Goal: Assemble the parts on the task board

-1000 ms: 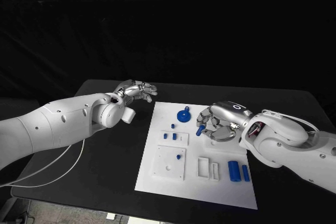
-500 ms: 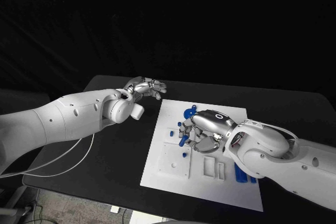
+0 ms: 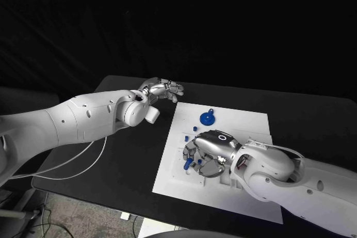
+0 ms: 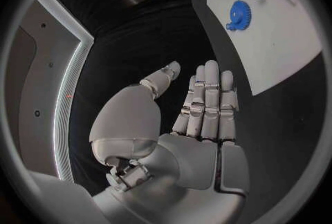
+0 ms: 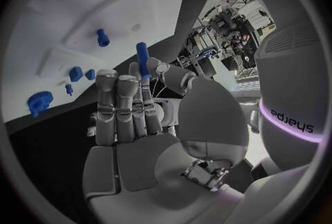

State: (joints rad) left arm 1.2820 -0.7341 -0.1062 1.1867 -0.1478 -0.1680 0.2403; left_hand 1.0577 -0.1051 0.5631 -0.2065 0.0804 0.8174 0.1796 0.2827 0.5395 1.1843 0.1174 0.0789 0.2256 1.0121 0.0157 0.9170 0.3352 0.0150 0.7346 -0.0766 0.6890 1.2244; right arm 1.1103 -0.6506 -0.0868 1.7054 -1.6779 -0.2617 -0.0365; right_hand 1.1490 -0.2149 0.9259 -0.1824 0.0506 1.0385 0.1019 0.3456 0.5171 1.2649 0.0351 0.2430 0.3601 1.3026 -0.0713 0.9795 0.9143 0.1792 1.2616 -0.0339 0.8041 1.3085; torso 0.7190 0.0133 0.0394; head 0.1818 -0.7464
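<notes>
Left hand [image 3: 158,90]: at the end of the white left arm, held off the far left corner of the task board [image 3: 245,119], over bare black table [image 3: 126,155]. Fingers straight and side by side, thumb a little apart; nothing in it [image 4: 201,119].

Task board: white plate, just beside the left hand on its inner side, lying flat under the right hand.

Blue gear [image 3: 207,119]: flat on the board's far part, between the two hands, apart from both; also seen beyond the left hand's fingertips [image 4: 238,15].

Small blue pegs [image 5: 82,74]: a pair standing on the board beyond the right hand's fingertips, clear of the hand.

Blue stud [image 5: 102,37]: upright on a raised white block of the board, farther out past the right hand's fingers.

Right hand [image 3: 205,154]: over the middle of the board, palm down. It holds a blue peg [image 5: 143,60] pinched between thumb and a fingertip, the other fingers bent alongside. The peg's lower end shows below the hand's left side [image 3: 188,164], well above the board.
</notes>
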